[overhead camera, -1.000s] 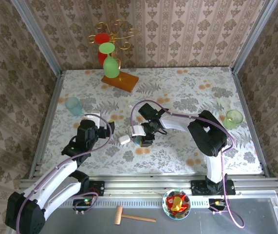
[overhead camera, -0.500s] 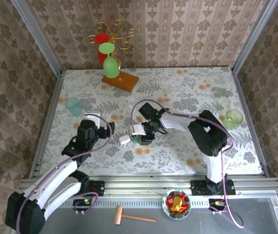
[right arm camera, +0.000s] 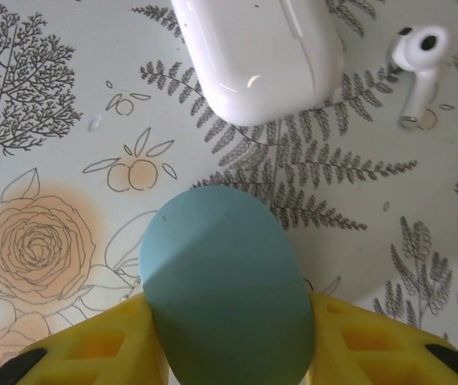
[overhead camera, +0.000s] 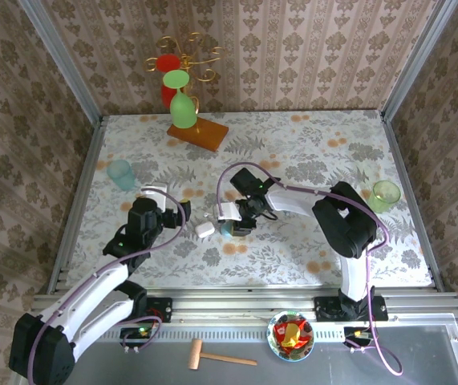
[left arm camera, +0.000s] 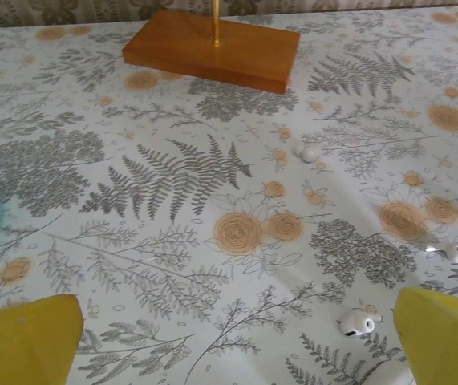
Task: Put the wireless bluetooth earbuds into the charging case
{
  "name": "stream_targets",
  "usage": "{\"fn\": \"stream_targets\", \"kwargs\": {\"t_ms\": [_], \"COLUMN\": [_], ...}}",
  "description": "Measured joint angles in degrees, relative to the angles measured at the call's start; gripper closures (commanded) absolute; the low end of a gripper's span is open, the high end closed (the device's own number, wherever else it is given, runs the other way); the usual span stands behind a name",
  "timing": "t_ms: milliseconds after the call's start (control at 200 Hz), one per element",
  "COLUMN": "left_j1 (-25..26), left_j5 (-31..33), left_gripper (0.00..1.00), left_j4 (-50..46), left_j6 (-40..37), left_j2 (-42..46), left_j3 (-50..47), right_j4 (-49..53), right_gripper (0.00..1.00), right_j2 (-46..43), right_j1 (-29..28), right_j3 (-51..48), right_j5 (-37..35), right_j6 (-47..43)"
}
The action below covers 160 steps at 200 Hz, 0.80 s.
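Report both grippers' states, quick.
Left gripper: open, holding nothing.
Right gripper: closed on the pale blue case.

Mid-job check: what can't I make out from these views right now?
Pale blue oval charging case: the right wrist view's bottom edge cuts off its lower end; lid seam unreadable.
White glossy charging case: upper end cut by that view's top edge.
White earbuds: too small in the top view to count.

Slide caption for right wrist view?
Right gripper clasps a pale blue oval case near a glossy white closed case and one white stemmed earbud.
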<state>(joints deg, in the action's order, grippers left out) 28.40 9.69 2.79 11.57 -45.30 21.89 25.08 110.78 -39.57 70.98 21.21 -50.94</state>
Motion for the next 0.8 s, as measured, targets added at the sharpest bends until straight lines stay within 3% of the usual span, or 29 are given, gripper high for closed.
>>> {"fn": "stream_targets", "kwargs": {"t_ms": [190, 555, 800], "left_j1": [0.96, 7.37, 11.76], "left_j5": [-8.70, -35.91, -45.59], "left_gripper": [0.00, 0.00, 0.16], "left_j4": [8.90, 26.97, 31.91], "left_j6": [-4.46, -15.41, -17.90], "left_j2": [-0.24, -11.13, -19.85], "left_j3": [-3.98, -4.04, -0.66], "right_j4": [0.11, 3.41, 7.04], "right_gripper": [0.67, 0.68, 0.70], "right_j2": [-5.55, -23.28, -28.89], "right_j1": [3.10, 8.24, 8.11], "right_j3": [-1.53, -4.02, -4.02], "right_j5": [1.44, 7.98, 13.62], "right_j6": [2.05, 7.32, 9.20]}}
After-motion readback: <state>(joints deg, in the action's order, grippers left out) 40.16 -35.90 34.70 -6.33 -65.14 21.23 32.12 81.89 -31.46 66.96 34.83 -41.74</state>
